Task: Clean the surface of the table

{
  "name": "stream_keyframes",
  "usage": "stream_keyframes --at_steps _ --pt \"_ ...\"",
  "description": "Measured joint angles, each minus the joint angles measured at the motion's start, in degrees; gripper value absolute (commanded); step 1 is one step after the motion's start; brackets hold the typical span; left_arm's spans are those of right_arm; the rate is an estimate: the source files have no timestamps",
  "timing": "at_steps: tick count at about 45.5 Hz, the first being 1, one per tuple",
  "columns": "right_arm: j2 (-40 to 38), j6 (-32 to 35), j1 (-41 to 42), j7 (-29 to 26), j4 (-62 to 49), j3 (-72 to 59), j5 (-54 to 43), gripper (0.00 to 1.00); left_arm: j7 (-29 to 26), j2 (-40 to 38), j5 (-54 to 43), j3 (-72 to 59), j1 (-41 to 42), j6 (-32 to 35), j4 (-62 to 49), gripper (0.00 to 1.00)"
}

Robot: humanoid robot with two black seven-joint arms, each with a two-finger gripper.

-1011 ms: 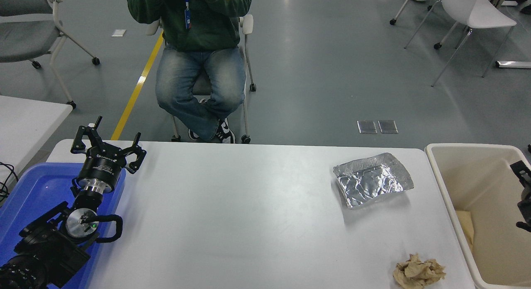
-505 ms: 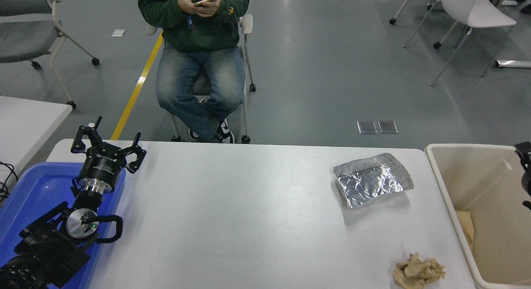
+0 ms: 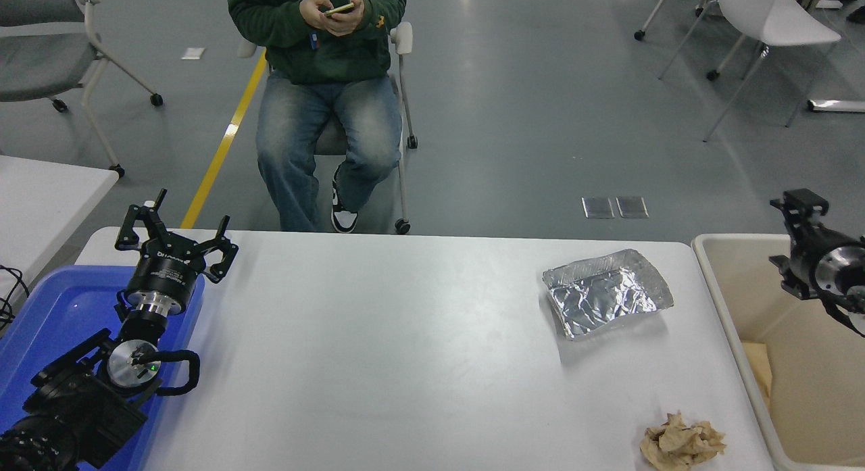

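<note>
The white table surface (image 3: 405, 336) fills the lower picture. A crumpled silver foil tray (image 3: 605, 292) lies on its far right part. A crumpled brown paper ball (image 3: 682, 444) lies at the near right edge. My right gripper (image 3: 787, 238) comes in from the right edge, open and empty, above the far end of the beige bin (image 3: 716, 244), apart from the foil tray. My left gripper (image 3: 172, 233) is parked open at the far left corner, above the blue tray (image 3: 47, 309).
The beige bin stands against the table's right end, with a pale piece (image 3: 760, 369) inside. A person (image 3: 324, 86) sits beyond the far edge holding a phone. A smaller white table (image 3: 40, 194) is at the left. Chairs stand behind.
My right gripper has moved up and leftward into view from the right edge, over the bin. The person lowered the phone and uncrossed the legs. The left arm has not moved.
</note>
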Motion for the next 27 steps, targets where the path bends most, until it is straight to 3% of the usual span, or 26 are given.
stream_keyframes --at_steps 10,27 --pt "4.16 -0.04 -3.01 0.82 5.13 6.24 0.05 1.0 0.0 0.0 0.01 0.0 0.0 0.0 0.0 1.0" --pt "14.94 0.48 -8.38 8.04 10.48 14.94 2.08 1.0 0.0 0.0 -0.01 0.0 -0.02 0.0 0.0 1.0"
